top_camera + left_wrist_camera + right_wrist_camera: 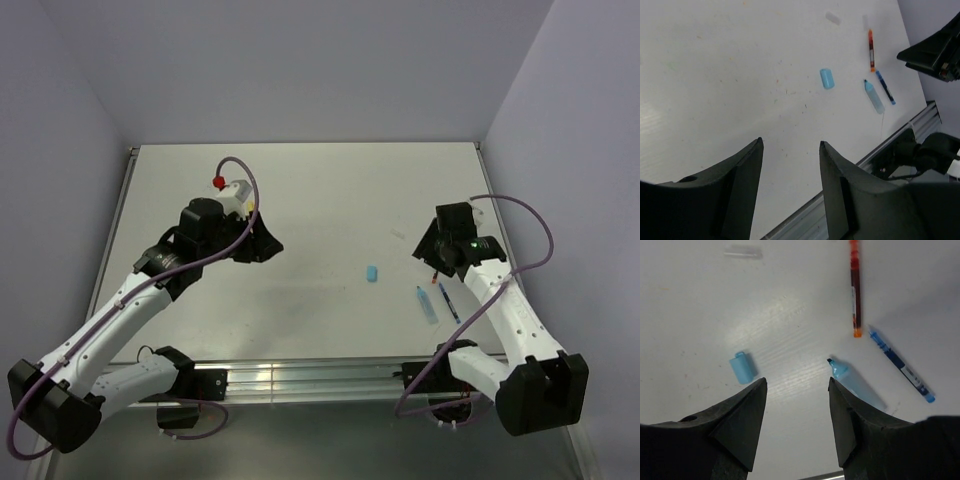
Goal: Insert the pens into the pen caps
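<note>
We see the left arm (100, 325) and right arm (510, 315), built of white plastic shells with black joint housings, each looped by a thin purple cable (255, 195). A small round red knob (217, 182) tops the left wrist; a tiny green light (471, 243) glows on the right. The left gripper (790, 142) and right gripper (797, 380) have matte black wedge-shaped fingers.
</note>
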Robot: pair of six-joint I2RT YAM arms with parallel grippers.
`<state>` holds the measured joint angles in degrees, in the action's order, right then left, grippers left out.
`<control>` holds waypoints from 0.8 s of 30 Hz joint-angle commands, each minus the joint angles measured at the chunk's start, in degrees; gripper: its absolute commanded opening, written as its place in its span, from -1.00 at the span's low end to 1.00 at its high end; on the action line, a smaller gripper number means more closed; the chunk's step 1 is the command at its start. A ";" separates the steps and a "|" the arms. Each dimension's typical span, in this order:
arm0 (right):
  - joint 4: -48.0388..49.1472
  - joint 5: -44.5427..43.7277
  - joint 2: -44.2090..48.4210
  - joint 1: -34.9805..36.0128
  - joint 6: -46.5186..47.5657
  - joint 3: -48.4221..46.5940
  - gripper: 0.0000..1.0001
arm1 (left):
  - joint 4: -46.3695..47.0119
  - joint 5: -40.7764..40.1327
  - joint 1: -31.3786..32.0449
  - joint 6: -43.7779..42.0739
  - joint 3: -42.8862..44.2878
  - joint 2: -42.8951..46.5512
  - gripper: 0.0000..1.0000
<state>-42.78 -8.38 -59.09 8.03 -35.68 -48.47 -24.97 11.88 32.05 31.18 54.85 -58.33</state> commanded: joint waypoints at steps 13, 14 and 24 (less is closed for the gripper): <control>3.49 -1.90 -22.28 -9.95 -0.62 -7.15 -0.03 | 3.44 8.34 0.29 -0.85 -3.70 0.06 0.07; 3.41 -2.42 -25.60 -10.40 -0.44 -8.21 -0.05 | 3.35 8.25 0.29 -0.86 -3.61 -0.03 0.07; 3.41 -6.91 -32.93 -13.30 4.04 -14.99 -0.13 | 3.18 8.16 0.29 -1.12 -3.26 -1.26 0.08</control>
<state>-40.53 -12.67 -91.44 -4.10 -33.80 -60.84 -23.33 19.22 32.12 30.89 50.06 -59.16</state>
